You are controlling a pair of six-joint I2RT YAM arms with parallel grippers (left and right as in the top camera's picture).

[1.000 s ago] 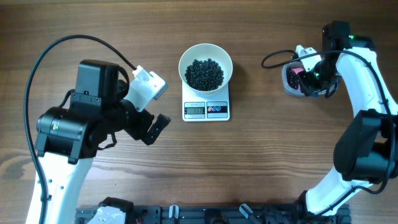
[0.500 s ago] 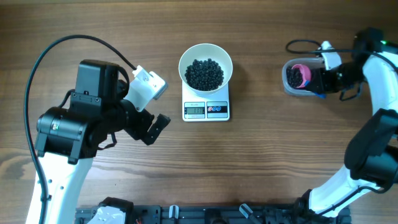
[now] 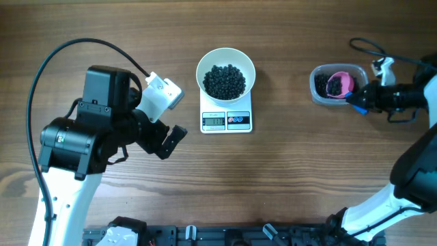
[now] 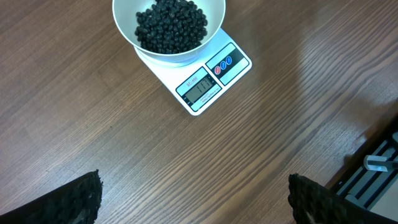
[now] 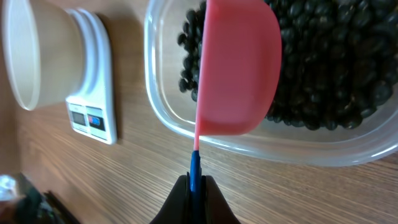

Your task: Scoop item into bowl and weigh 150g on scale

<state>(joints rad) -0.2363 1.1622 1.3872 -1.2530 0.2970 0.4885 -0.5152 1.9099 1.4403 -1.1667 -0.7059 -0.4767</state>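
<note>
Since before, right pincer swung out rightward, pink scoop now lying over clear tub; black beads heaped in white bowl on scale mid-bench, more in tub; pincer clamped on scoop's blue handle, probably for a top-up; left pincer jaws apart, empty, parked clear of scale

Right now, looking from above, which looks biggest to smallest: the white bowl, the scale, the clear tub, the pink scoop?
1. white bowl
2. scale, but the bowl hides part of it, so these two are close
3. clear tub
4. pink scoop
</note>
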